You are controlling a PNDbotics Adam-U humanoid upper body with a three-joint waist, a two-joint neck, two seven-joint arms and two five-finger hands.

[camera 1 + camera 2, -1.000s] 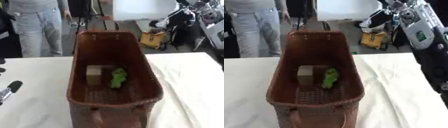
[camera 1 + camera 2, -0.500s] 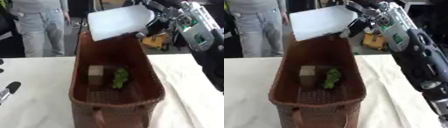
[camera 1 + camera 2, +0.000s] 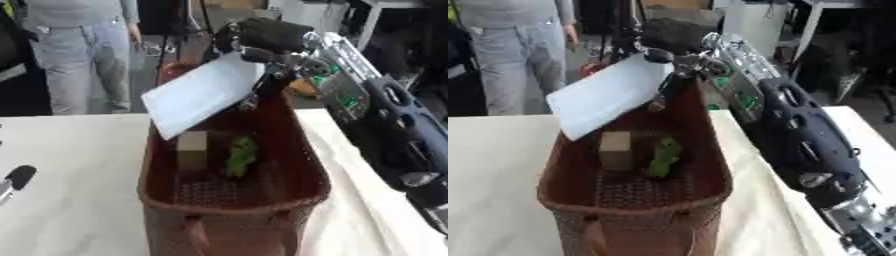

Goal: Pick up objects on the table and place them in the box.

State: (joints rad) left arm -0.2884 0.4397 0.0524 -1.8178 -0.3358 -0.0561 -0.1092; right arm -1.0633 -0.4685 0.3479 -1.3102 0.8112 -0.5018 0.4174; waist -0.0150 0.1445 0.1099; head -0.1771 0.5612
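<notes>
The right hand (image 3: 262, 37) sits in the upper middle of the frame, its dark fingers curled round the upper right corner of a flat white packet (image 3: 203, 94). The arm behind it, black with silver joints and a patch of green, runs down along the right side of the frame to the lower right corner. The packet hangs tilted, its high end at the hand and its low end toward the left, and it lies over the far left rim of the box. Its lower left corner reaches past that rim; whether it touches the rim cannot be told.

The box is a brown woven basket (image 3: 297, 165), long and deep, running from the upper middle of the frame to the bottom edge, with a loop handle (image 3: 642, 234) on its near end. On its floor, just below the packet's low edge, stands a small tan block (image 3: 192, 148). Just to the right of the block lies a green object (image 3: 241, 156), elongated and lumpy; its kind is not clear.

The basket rests on a pale tabletop (image 3: 70, 200) covered with cloth that creases to the right of the basket. At the left edge of the frame, in the lower part, the left hand (image 3: 15, 179) shows only as a dark rounded tip, so its fingers cannot be judged.
</notes>
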